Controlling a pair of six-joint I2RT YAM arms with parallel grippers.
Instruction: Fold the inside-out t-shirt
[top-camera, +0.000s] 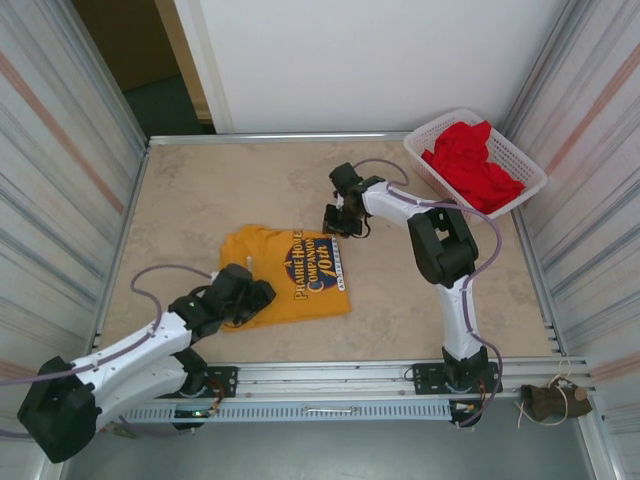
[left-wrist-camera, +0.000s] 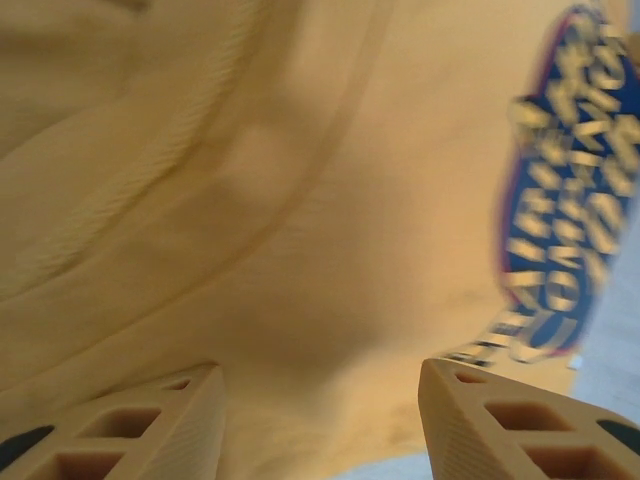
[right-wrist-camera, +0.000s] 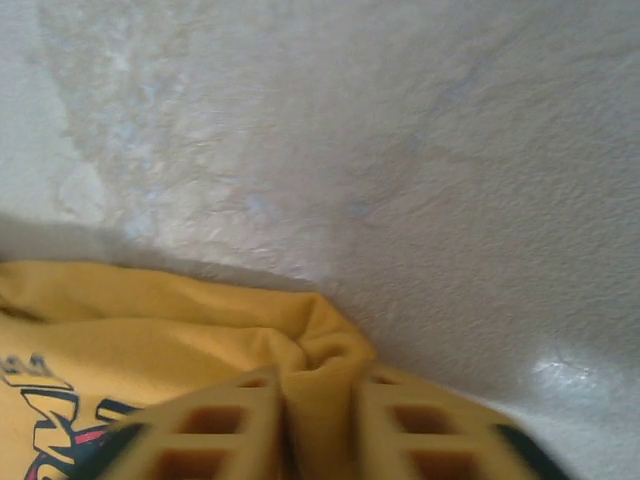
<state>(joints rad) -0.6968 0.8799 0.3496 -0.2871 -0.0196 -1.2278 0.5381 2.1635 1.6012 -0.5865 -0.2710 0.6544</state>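
The right gripper (right-wrist-camera: 318, 420) was clenched on the t-shirt (top-camera: 300, 295), its two tan, honeycomb-patterned fingers (right-wrist-camera: 215, 435) pressed together with a bunched ridge of yellow cloth pinched between them. That pinch sat at the shirt's far right corner, the cloth puckered into soft folds just above the fingertips.

The left gripper (top-camera: 262, 297) stood released, its jaws set well apart over the near left part of the shirt, with nothing between them. From its wrist camera the cloth lay close beneath, blurred, with a ribbed seam curving across it.

The t-shirt lay mostly flat near the middle of the counter (top-camera: 220, 190), between the two arms, and was a mustard-yellow cotton. Its printed graphic (top-camera: 315, 270) faced up, a dark blue oval with pale lettering.

At the far right corner of the counter stood a white slotted plastic basket (top-camera: 440, 125), well apart from the shirt, with a red garment (top-camera: 475, 165) heaped loosely in it. The counter's surface was a mottled beige, stone-like in look. Corrugated metal walls (top-camera: 60, 150) closed in both sides.
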